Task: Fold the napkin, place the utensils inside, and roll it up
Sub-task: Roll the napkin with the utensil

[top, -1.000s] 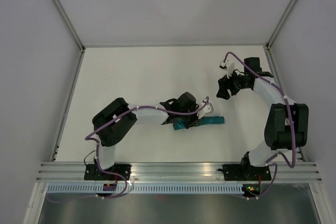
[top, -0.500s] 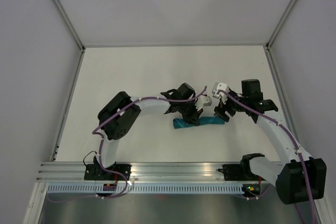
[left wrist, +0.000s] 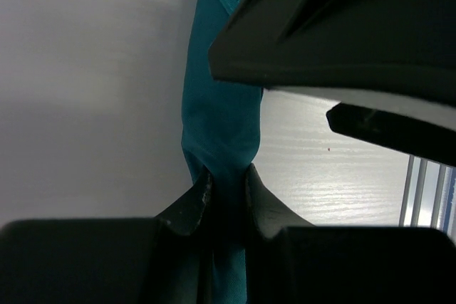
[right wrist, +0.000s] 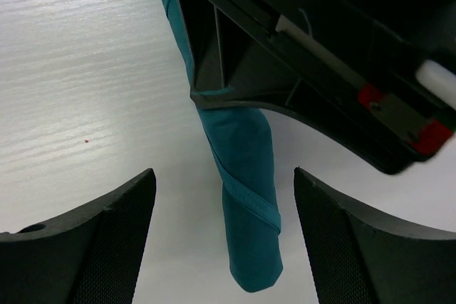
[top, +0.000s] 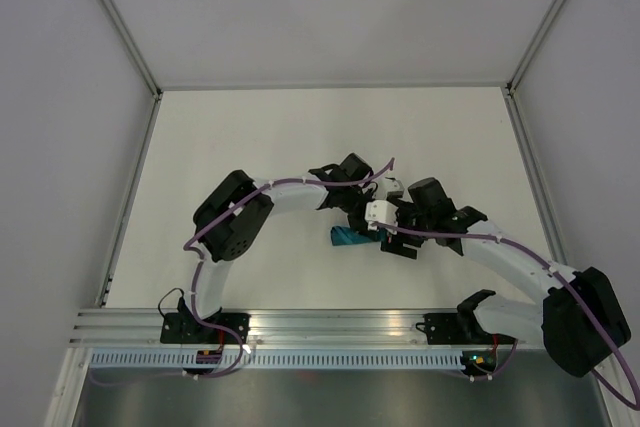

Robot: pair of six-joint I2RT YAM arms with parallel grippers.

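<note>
The napkin (right wrist: 246, 176) is a tight teal roll, smooth and faintly shiny, with spiral seams wrapping its length and a blunt, rounded end. It lies on the white table (right wrist: 71, 69), whose surface shows a fine, wood-like grain. The left gripper (left wrist: 226, 176) is pinched on the roll, its dark curved fingers (left wrist: 191, 204) squeezing the cloth into a narrow waist between them. The right gripper (right wrist: 223, 174) is spread wide, its matte, finely stippled black fingers (right wrist: 107, 247) standing either side of the roll's free end without touching it. The two grippers sit close together along the roll.
</note>
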